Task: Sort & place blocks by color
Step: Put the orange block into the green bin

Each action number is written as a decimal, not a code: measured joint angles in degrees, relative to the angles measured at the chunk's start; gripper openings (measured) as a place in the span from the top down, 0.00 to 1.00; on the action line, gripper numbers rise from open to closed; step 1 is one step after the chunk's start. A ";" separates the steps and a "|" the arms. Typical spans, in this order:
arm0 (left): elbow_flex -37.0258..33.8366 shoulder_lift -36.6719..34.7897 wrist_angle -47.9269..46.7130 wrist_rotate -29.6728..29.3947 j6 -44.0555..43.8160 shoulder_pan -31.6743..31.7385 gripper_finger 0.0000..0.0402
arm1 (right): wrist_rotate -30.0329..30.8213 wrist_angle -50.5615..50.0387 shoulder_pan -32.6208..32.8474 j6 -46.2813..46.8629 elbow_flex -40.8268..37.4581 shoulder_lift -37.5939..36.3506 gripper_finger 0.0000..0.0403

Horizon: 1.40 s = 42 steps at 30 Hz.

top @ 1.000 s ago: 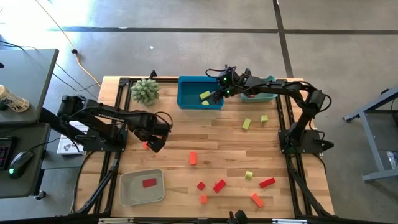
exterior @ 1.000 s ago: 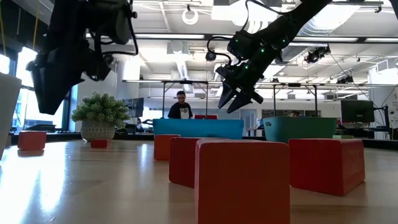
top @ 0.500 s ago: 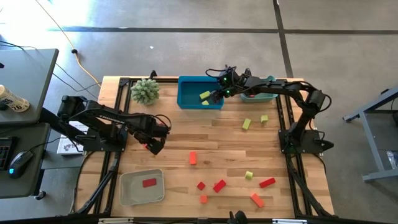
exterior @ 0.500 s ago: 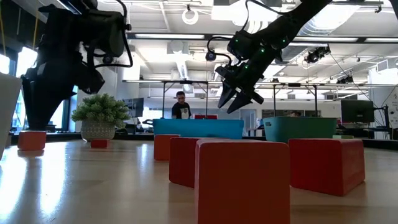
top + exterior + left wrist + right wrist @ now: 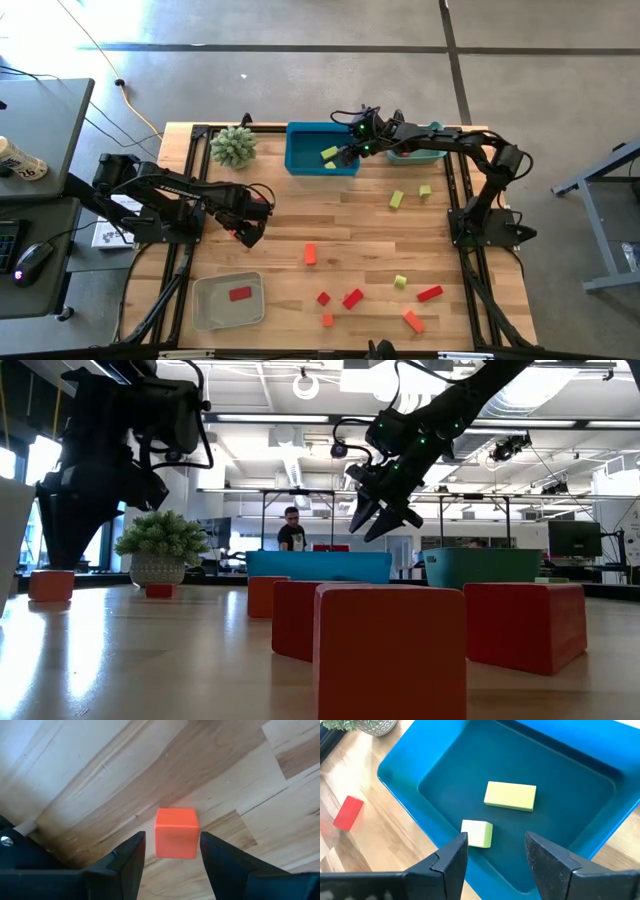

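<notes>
The left gripper [image 5: 171,851] hangs low over the left part of the tabletop [image 5: 360,215], fingers spread to either side of an orange cube [image 5: 175,832] without touching it. In the high view that cube [image 5: 233,234] is all but hidden under the arm, only a sliver showing. The right gripper [image 5: 496,851] hovers above the near right corner of the blue tray [image 5: 300,150] at the far edge, fingers apart and empty.

Two yellow-green blocks lie in the blue tray: a bar [image 5: 510,796] and a cube [image 5: 477,833]. From above the right arm covers much of the tray, so only one of them [image 5: 329,154] is clear there. A teal tray [image 5: 432,155] next to it toward the far right corner is largely covered by the arm; something red shows inside, perhaps a block. The grey tray [image 5: 228,301] at the near left corner holds one red block [image 5: 239,294].

Loose on the tabletop lie three yellow-green blocks: [image 5: 396,200], [image 5: 425,191] and [image 5: 400,282]. Red or orange ones [image 5: 352,299] [image 5: 429,293] number six besides the cube under the left gripper: [image 5: 310,254], [image 5: 323,298], [image 5: 327,320], and [image 5: 413,321]. In the low view, near blocks fill the foreground and hide the rest. A potted plant [image 5: 233,146] stands at the far left corner. A person [image 5: 291,530] shows in the room behind.
</notes>
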 joint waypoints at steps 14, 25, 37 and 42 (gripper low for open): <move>-4.27 0.00 3.28 3.45 -1.20 0.00 0.55 | -0.44 0.00 0.11 0.69 0.00 0.00 0.54; -5.57 0.00 6.10 3.03 1.86 0.00 0.63 | -0.57 0.00 0.11 2.16 0.00 0.00 0.54; -5.57 -1.27 9.92 6.49 7.70 0.49 0.73 | -16.94 3.33 0.11 5.06 0.00 0.00 0.54; -5.57 -4.36 17.38 12.74 9.59 3.16 0.72 | -28.49 9.56 0.55 7.29 0.00 0.00 0.54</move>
